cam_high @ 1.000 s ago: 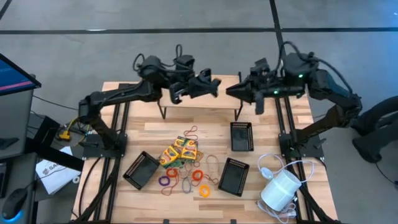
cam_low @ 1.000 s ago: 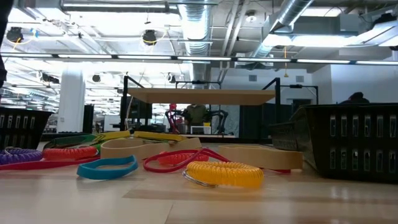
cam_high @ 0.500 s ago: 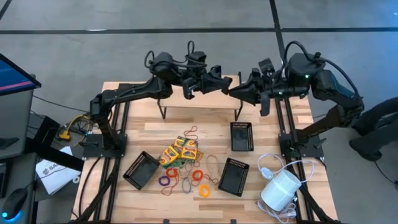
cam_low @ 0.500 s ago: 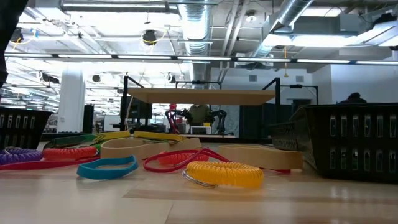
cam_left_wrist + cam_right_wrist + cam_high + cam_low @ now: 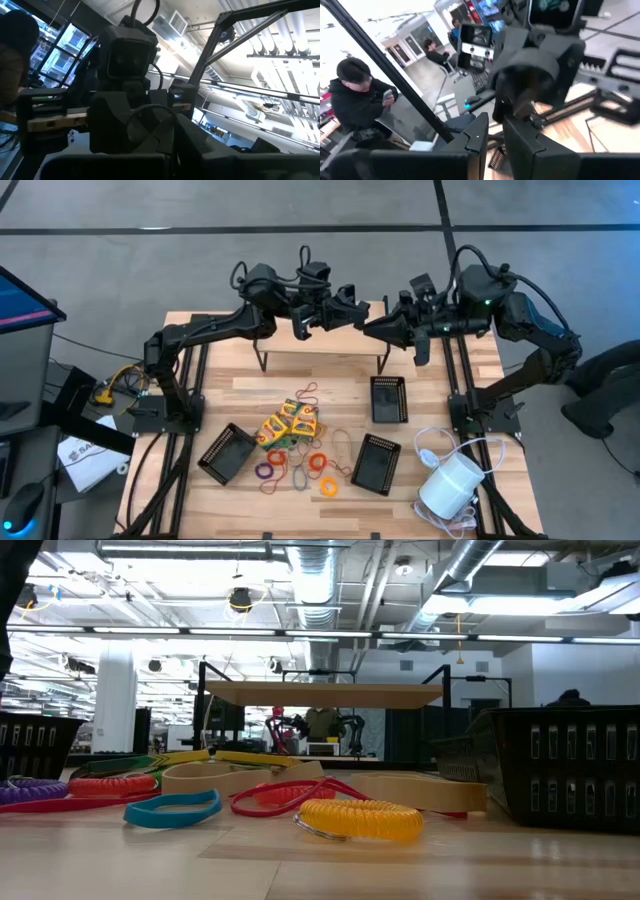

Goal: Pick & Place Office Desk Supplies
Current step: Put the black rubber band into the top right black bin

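The crayon boxes [image 5: 288,422], yellow and green, lie in a small cluster near the middle of the wooden table [image 5: 250,392], and everything else is easiest placed from them; just in front of the boxes, toward the table's near edge, the coloured elastic loops [image 5: 300,466] are scattered, orange, purple, red and yellow among them; in the low view a yellow coiled loop [image 5: 360,820] lies nearest the camera, with a blue loop [image 5: 172,809] and a red coiled loop [image 5: 112,785] to its left; one black mesh tray [image 5: 227,452] sits to the left of the boxes, a second mesh tray [image 5: 388,399] stands to their right, and a third mesh tray [image 5: 376,463] lies right of the loops; farther right still, at the table's corner, rests a white cylinder [image 5: 451,483] with its white cord [image 5: 432,442] curled beside it.

Both arms are raised well behind the boxes, above a small wooden shelf [image 5: 320,348] at the table's far side; the left gripper [image 5: 352,308] has its fingers closed with nothing between them; the right gripper [image 5: 372,327] points toward the left one, tips near each other, its fingers parted only a narrow gap and holding nothing; neither touches any supply.

In the right wrist view a person in dark clothing [image 5: 357,107] stands beyond the table, looking at a phone.
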### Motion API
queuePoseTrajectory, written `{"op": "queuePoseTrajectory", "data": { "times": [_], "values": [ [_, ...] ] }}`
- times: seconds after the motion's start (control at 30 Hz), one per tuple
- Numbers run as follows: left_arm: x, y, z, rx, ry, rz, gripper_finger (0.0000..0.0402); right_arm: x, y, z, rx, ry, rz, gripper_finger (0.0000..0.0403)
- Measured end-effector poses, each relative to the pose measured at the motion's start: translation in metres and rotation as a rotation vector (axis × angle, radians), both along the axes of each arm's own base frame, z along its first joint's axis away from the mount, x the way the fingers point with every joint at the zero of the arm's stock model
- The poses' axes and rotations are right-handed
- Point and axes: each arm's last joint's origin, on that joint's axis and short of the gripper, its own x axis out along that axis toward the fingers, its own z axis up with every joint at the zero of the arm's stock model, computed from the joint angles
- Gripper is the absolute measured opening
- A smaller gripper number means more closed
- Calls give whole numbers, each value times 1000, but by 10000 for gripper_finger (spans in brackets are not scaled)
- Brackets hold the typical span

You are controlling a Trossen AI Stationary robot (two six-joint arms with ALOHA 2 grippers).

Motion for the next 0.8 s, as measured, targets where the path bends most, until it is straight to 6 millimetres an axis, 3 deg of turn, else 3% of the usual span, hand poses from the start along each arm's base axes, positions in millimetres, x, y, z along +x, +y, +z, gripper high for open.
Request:
{"op": "queuePoseTrajectory", "data": {
  "times": [0.27, 0.8],
  "values": [
    [1, -7, 0, 11, -8, -10, 3, 12, 0, -5, 2, 17, 7, 56],
    [3, -10, -2, 42, 20, -27, 3, 11, 0, -1, 26, -22, 5, 56]
  ]
}}
